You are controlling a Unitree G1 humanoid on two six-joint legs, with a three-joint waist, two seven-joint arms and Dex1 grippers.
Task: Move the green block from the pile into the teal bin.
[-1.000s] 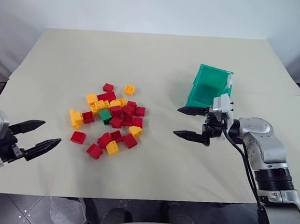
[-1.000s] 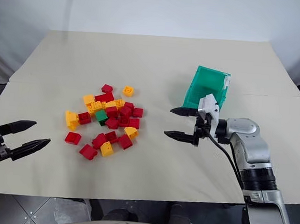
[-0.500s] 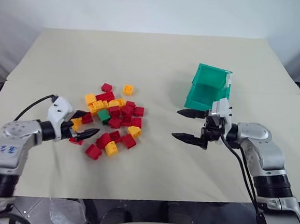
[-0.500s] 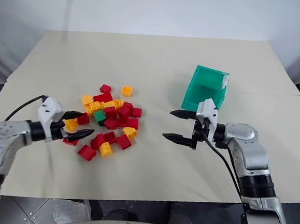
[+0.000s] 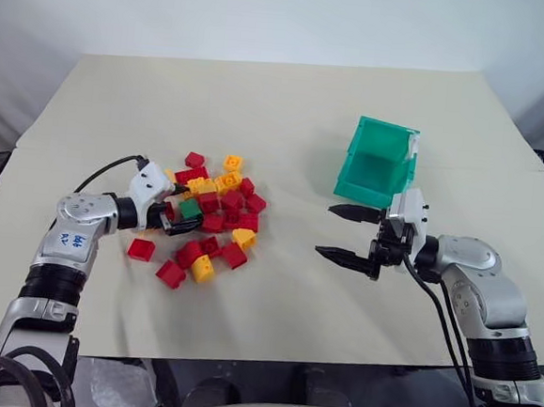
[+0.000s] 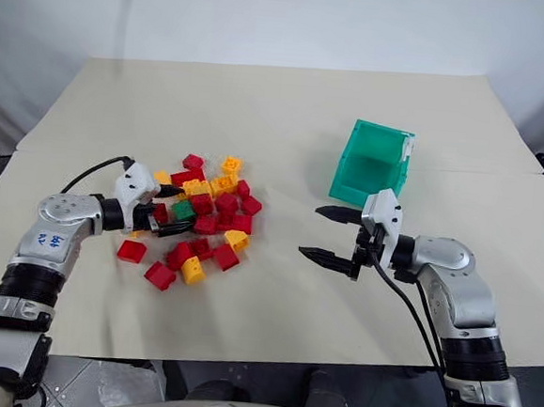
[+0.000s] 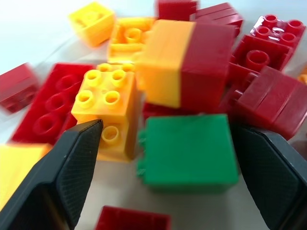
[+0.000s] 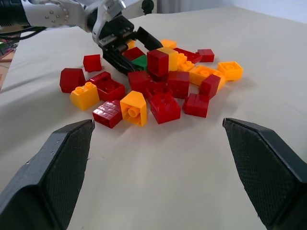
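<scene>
1. The left gripper (image 5: 179,213) was found advanced from the table's near-left edge, where it had been a second earlier, into the near-left side of the pile (image 5: 205,217); the right gripper (image 5: 353,234) was unchanged in place.
2. The left fingers (image 7: 62,177) were recorded wide apart and holding nothing, with the green block (image 7: 188,154) lying between them (no contact visible on either side).
3. The green block was still in the pile, against red and yellow bricks; a joined yellow-and-red brick (image 7: 184,67) stood just behind it.
4. Judgement: the reach was judged finished and the closing step pending; neighbouring bricks might be pinched or dragged along.
5. The right gripper was noted hovering between pile and teal bin (image 5: 379,165), fingers fully spread, empty.
6. The teal bin stood on the right of the table, well apart from the pile, with nothing visible in it.
7. The surface was a plain beige tabletop (image 5: 289,101) (a seam ran across it); a pale wall (image 5: 268,15) stood behind and grey floor showed below the near edge.
</scene>
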